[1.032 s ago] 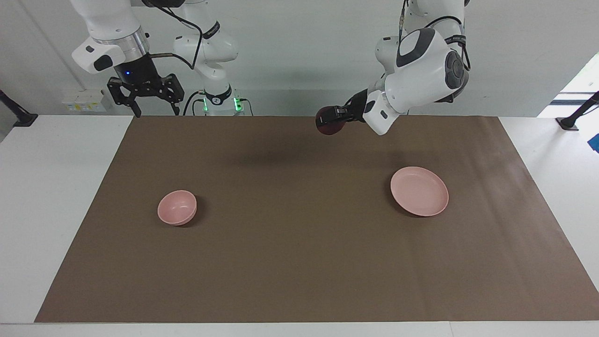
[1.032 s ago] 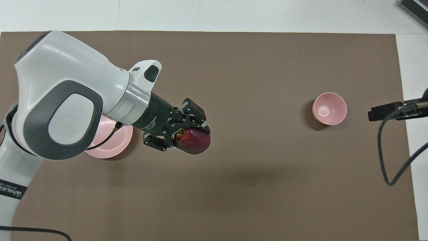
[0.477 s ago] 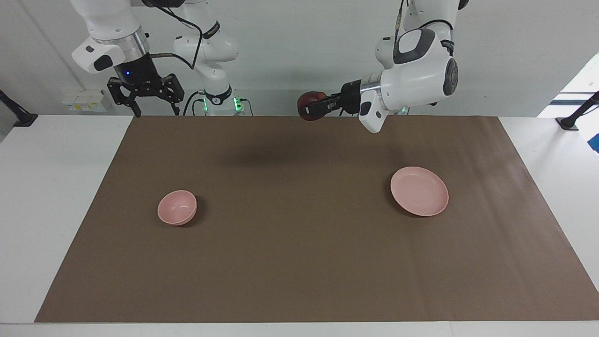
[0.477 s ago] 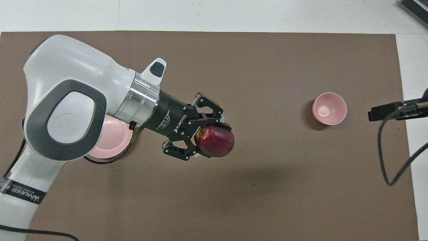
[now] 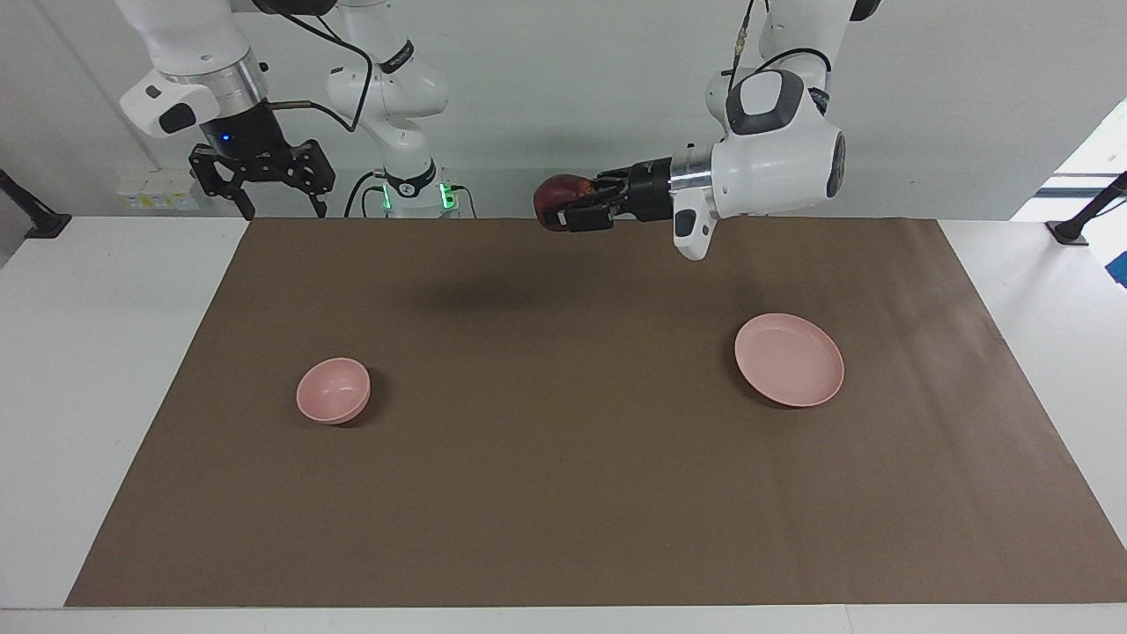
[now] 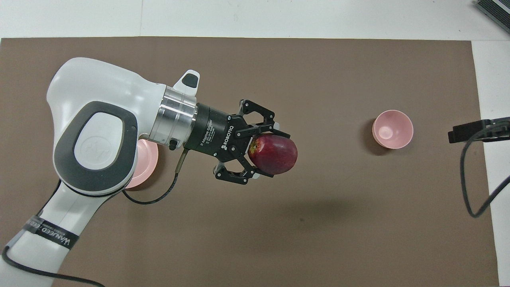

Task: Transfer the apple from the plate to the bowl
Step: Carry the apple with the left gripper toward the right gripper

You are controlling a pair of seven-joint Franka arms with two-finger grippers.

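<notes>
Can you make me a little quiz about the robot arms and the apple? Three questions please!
1. True or false: the apple sits on the plate.
2. Which gripper holds the apple: A) the left gripper or B) the right gripper?
3. Fill in: the apple has to end up in the pink ____.

Key:
1. False. It is up in the air over the brown mat, between plate and bowl.
2. A. The right gripper waits open at its own end of the table.
3. bowl
</notes>
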